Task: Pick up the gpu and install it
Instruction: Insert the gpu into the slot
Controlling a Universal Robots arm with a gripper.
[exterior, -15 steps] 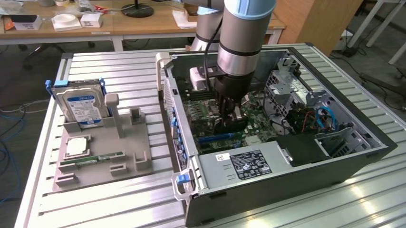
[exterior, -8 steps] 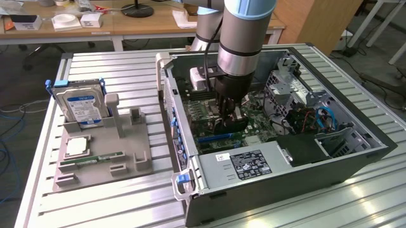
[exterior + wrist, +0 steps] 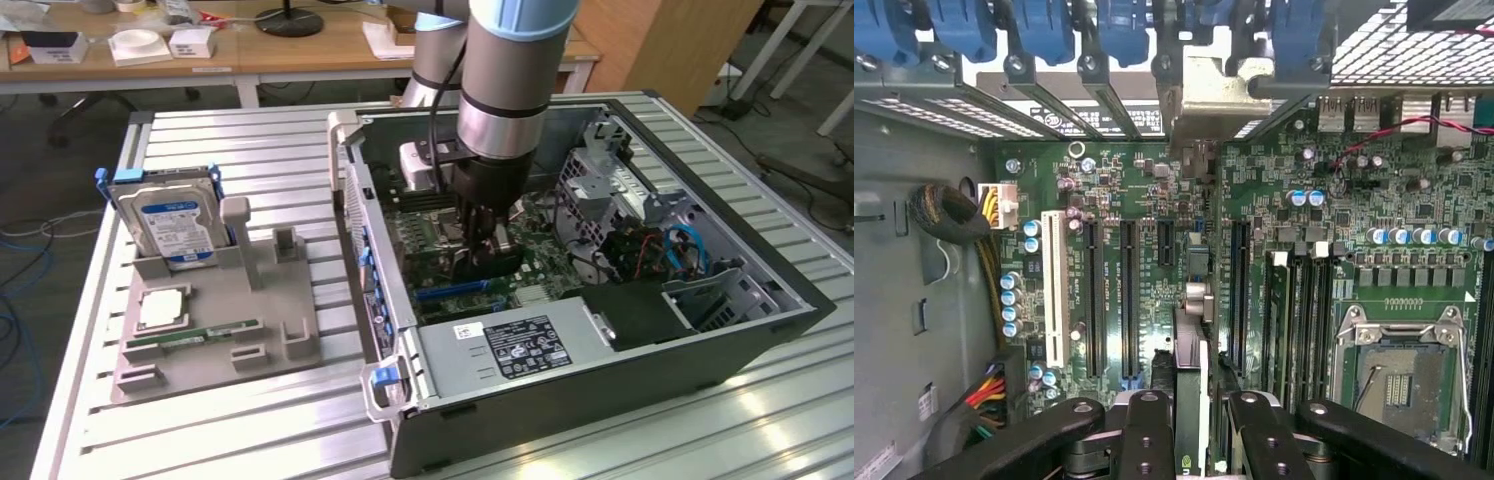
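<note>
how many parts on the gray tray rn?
3: hard drive upright at the far end, square chip flat in front of it, memory stick lying nearest the camera. None look hidden.

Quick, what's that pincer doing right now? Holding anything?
The pincer: closed on the gpu, held edge-on over the motherboard.

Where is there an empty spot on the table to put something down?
Bare table lies past the hard drive, beside the computer case, and along the near edge in front of the grey holder and the case. Inside the case is crowded with wires and the robot's hand.
</note>
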